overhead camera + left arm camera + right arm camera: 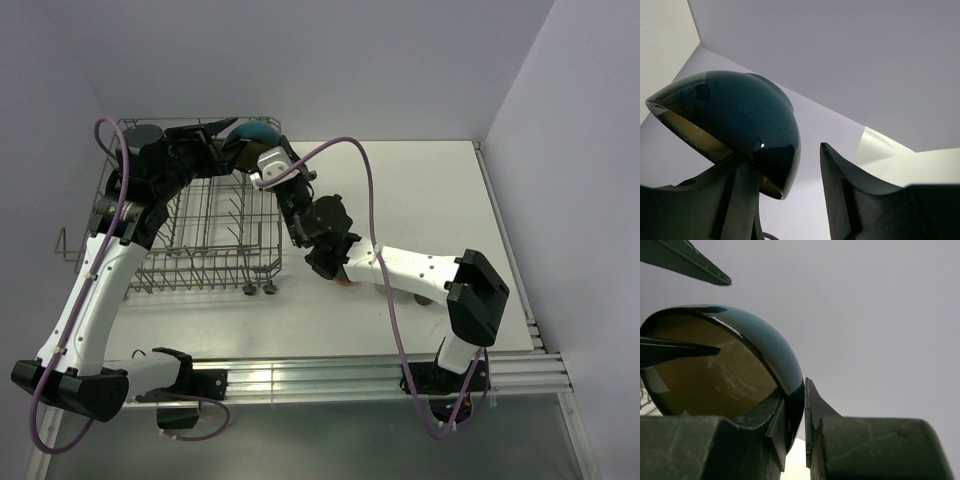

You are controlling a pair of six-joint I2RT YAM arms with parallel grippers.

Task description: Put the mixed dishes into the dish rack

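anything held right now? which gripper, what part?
The blue bowl, pinched at its rim by the right gripper, one finger inside, one outside. The left gripper straddles the opposite rim, outer finger clear of it.

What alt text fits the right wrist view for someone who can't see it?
A blue bowl, tipped on its side with the tan inside showing, is pinched at its rim by the right gripper against a plain grey wall. Two dark fingers of the left gripper straddle its far rim, one inside, one outside.
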